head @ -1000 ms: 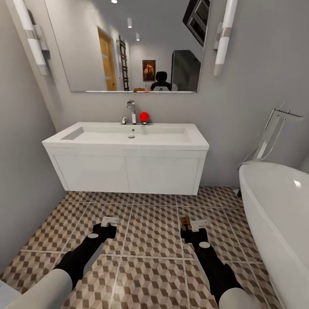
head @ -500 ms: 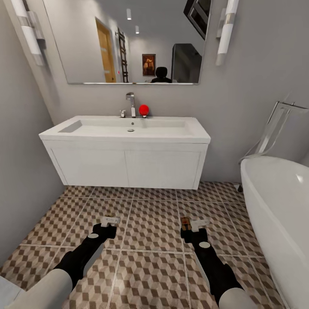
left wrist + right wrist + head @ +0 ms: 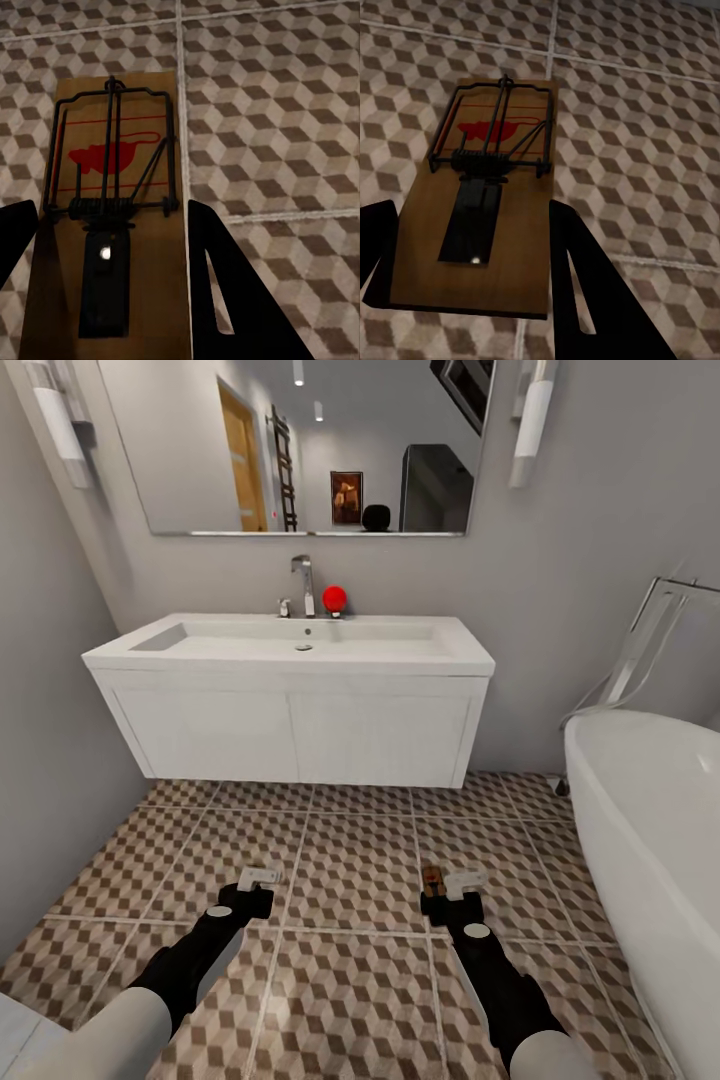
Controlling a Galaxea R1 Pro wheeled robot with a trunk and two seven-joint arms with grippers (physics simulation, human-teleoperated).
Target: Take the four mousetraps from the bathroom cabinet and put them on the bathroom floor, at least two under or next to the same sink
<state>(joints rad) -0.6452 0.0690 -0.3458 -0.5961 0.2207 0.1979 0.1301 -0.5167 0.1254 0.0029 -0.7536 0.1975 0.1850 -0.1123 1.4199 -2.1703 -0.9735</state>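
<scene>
Above the bathroom floor (image 3: 360,1000), both arms reach forward and low, each gripper's fingers (image 3: 225,292) clamped on a mousetrap (image 3: 112,225).

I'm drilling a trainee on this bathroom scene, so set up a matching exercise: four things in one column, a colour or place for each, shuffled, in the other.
Things:
1. ball
2. bathtub
3. mousetrap
4. bathroom floor

Descriptions:
A. between the left gripper's fingers
B. brown, beige and white cube pattern
C. red, beside the faucet
D. white, at the robot's right

Pairs: 1-C, 2-D, 3-A, 4-B
</scene>
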